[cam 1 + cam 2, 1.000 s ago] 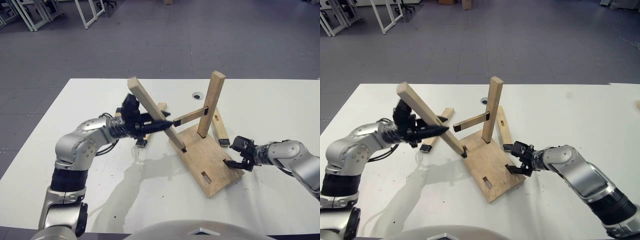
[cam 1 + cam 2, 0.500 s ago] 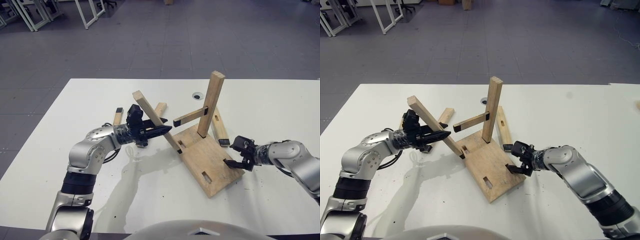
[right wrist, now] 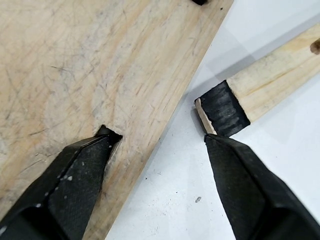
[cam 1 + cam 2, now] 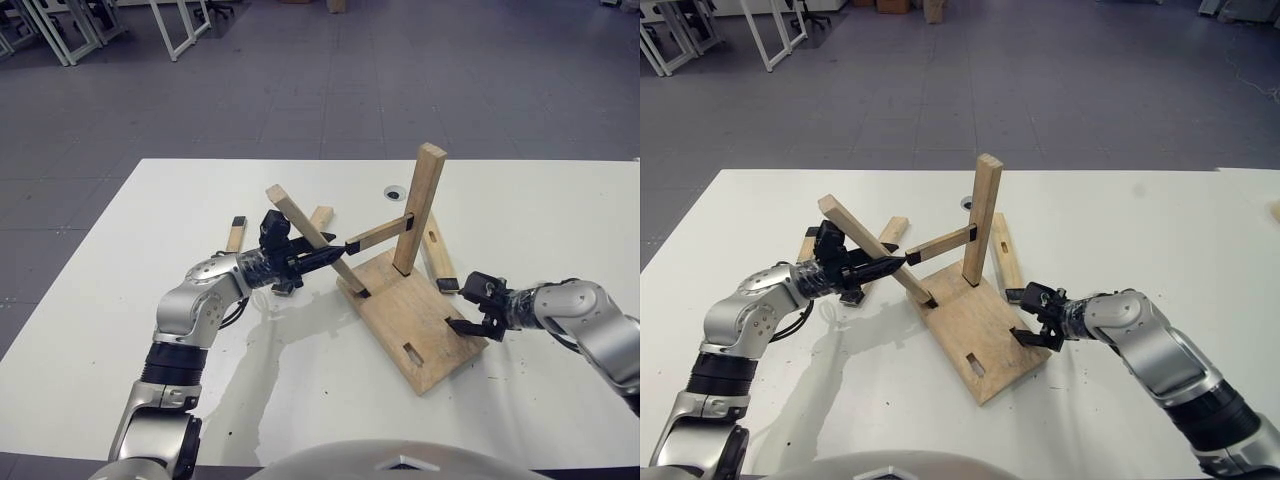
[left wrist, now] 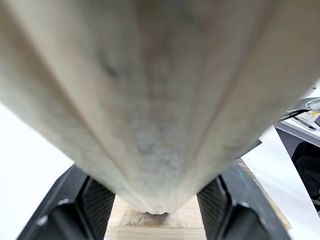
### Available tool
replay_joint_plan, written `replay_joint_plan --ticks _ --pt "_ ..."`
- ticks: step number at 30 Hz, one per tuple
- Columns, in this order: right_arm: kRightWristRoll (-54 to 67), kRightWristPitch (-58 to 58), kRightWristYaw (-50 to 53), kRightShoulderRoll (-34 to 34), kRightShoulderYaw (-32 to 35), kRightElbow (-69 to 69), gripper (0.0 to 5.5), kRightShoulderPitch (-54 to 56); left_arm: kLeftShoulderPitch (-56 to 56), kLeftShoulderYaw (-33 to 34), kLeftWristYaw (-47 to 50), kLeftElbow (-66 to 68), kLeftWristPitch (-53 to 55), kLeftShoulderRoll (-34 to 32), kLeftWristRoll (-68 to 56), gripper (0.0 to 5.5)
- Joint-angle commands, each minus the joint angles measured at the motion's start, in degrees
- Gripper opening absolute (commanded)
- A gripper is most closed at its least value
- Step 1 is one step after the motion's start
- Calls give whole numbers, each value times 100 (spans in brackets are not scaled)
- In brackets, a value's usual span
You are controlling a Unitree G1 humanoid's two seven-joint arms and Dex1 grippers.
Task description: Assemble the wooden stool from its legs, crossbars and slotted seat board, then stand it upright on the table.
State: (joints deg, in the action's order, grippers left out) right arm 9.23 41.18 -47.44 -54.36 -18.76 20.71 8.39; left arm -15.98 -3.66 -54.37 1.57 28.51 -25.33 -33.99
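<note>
Stool build, roughly a quarter done by my judgement: the slotted seat board (image 4: 420, 325) lies flat on the white table (image 4: 560, 220). One upright leg (image 4: 422, 200) is seated in the board's far slot, and a crossbar (image 4: 385, 234) juts from that leg toward the robot's left.

My left gripper (image 4: 335, 253) is clamped on a second leg (image 4: 292, 212), held at a steep tilt. The leg's dark foot is at the slot in the board's left corner, though I cannot tell whether it has entered. The crossbar's free end sits just beside this tilted leg, with no joint that I can make out.

My right gripper (image 4: 462, 305) stands open at the board's right edge. One fingertip (image 3: 75, 170) rests on the wood at a slot there, and the other is over bare table, near the black-capped end of a loose leg (image 4: 438, 258).

Of the board's slots, only the far one plainly holds a leg, and the near slot (image 4: 410, 350) is open. Another loose leg (image 4: 320, 215) lies behind the tilted one, and a slim bar (image 4: 236, 232) lies farther to the robot's left.

Left to do, as I read it: seat the tilted leg, fit the loose pieces, then turn the stool upright.
</note>
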Motion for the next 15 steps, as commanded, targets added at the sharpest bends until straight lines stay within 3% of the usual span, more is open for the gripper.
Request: replay_joint_plan --ticks 1,15 --pt "-42 116 34 175 6 42 347 -42 -27 -427 -90 -135 93 -357 585 206" --pt "-101 282 147 395 42 168 347 -127 -690 -924 -185 448 316 -418 898 206"
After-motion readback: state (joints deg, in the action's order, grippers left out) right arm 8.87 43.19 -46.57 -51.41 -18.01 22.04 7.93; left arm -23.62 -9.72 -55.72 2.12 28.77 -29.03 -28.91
